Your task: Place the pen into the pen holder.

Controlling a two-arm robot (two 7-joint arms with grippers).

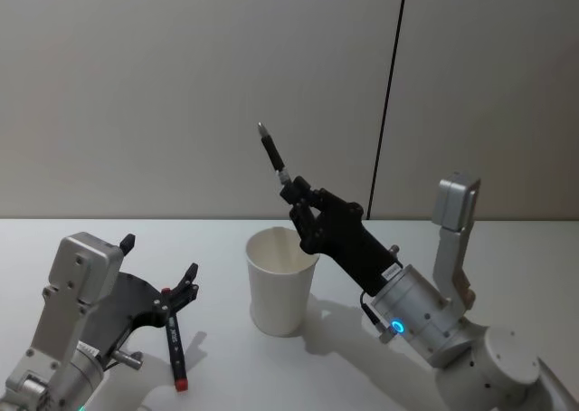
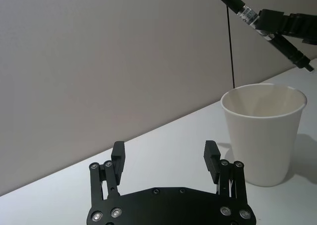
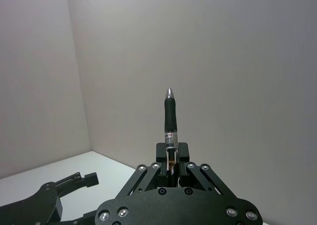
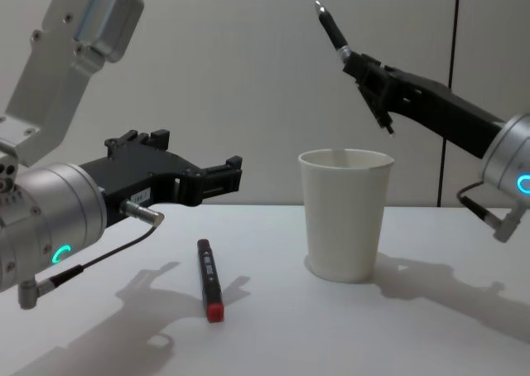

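Gripping pen [image 1: 271, 157], right end effector [image 1: 292, 194], near cup [image 1: 282, 284]

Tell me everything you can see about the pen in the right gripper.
The pen is slim, with a black rubbery-looking grip, a silver tip and a clear labelled barrel section. It is tilted, tip up and leaning toward the robot's left. The right gripper is shut on its barrel, the lower end poking out beneath the fingers. It hangs above the white paper cup, touching neither it nor the table.
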